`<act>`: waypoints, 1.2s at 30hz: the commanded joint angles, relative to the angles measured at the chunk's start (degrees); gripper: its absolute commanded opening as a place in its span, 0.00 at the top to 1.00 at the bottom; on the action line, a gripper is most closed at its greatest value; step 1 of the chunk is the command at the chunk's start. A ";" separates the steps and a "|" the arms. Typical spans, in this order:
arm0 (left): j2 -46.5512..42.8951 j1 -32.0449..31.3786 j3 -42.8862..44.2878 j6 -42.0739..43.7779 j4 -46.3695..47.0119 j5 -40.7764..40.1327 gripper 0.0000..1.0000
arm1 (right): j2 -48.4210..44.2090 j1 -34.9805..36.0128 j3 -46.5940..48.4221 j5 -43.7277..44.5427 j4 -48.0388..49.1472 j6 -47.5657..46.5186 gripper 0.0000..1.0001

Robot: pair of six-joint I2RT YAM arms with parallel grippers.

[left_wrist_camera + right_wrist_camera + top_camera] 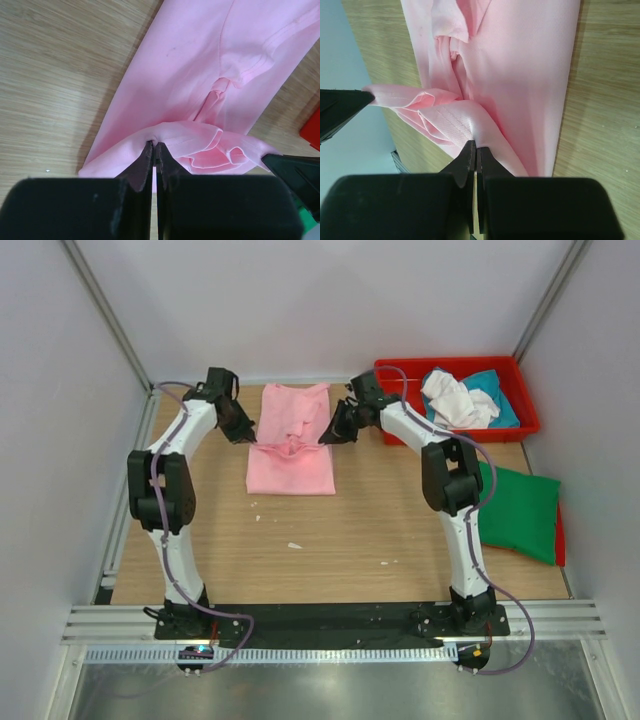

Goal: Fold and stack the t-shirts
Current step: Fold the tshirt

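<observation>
Overhead view of a wooden table (pixel 330 530) with two white and black robot arms rising from the bottom edge of the frame. At left of centre, the left arm (pixel 165 490) reaches towards the upper middle, where its left gripper (pixel 250 440) meets the left edge of a light pink t-shirt (pixel 292 455). The shirt lies in the upper middle of the frame as a rectangle a little longer than it is wide, with a bunched ridge of cloth across its middle between the two grippers.

In the left wrist view, the left gripper (pixel 154 147) has its jaws pressed together on a pinch of the pink t-shirt (pixel 200 65), and the cloth rises in a small peak at the fingertips. In the right wrist view, the right gripper (pixel 474 147) is likewise clamped tight on a stitched hem of the pink t-shirt (pixel 530 65), lifting a fold off the wood.

Right of the shirt in the overhead view, the right gripper (pixel 325 438) touches its right edge, with the right arm (pixel 455 490) bending back to the lower right. In the upper right corner a red plastic tray (pixel 450 364) holds a crumpled white t-shirt (pixel 455 400) on top of a teal t-shirt (pixel 500 405). Below the tray, at the right edge of the table, a dark green t-shirt (pixel 520 510) lies folded into a flat square
</observation>
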 commanded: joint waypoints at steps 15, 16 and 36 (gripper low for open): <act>7.97 0.85 8.02 2.83 0.82 -0.44 0.93 | 7.69 -2.52 9.50 -2.01 -0.47 0.36 0.81; 8.50 0.85 9.26 3.10 -0.06 -0.61 0.79 | 7.69 -2.79 9.95 -2.01 -0.56 0.18 0.75; -9.87 1.56 -10.49 -2.69 22.68 13.62 0.77 | -7.87 -0.59 -0.59 3.17 9.45 -8.43 0.43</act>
